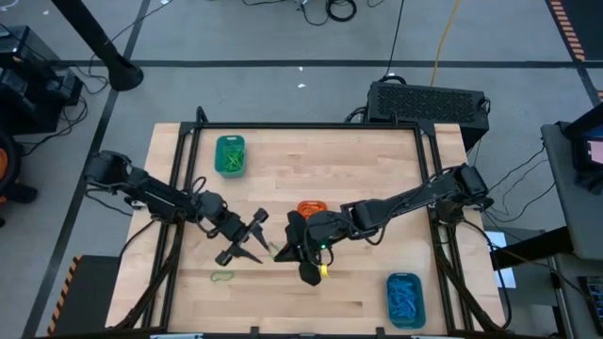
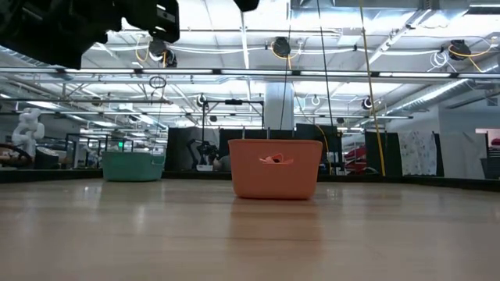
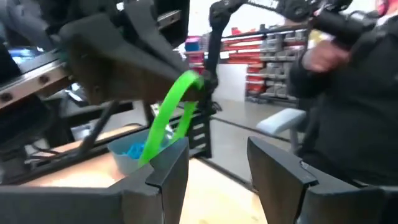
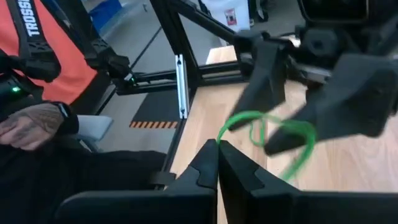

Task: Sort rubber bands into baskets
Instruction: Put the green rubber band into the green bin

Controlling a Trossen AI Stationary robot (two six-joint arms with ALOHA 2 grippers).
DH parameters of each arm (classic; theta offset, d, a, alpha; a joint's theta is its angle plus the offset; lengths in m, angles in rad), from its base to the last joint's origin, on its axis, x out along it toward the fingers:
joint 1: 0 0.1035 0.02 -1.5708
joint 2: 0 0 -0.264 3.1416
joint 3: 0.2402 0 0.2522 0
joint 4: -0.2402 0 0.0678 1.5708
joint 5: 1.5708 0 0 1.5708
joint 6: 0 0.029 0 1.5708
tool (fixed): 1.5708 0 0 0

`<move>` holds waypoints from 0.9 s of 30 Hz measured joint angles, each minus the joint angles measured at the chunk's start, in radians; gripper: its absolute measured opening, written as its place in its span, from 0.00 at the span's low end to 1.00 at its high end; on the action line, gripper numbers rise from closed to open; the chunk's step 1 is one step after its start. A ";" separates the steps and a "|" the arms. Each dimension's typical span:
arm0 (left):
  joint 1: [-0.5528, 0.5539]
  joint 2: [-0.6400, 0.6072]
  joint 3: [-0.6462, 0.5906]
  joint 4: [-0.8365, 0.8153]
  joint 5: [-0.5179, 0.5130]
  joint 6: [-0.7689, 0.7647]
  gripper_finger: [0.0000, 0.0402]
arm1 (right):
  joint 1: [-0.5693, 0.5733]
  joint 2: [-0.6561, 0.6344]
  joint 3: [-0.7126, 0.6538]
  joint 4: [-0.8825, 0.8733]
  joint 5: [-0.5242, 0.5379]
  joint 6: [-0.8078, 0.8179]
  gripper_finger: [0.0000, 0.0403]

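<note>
A green rubber band (image 4: 273, 134) held by the right gripper alone above the table's centre. Right gripper (image 4: 216, 149), fingers pressed together, pinches one end; left gripper (image 1: 252, 235), fingers spread, is near the other. Orange basket (image 1: 311, 208) just beside; bare wood (image 1: 311, 160) lies beyond it.

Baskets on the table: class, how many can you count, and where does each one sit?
3. One green basket sits at the far left, one orange basket sits mid-table, partly behind the right arm, and one blue basket sits at the near right corner. None seems hidden.
</note>
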 joint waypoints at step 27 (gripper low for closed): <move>-0.002 0.017 0.000 -0.023 -0.248 0.015 0.43 | 0.000 0.000 0.000 0.014 -0.006 -0.004 0.00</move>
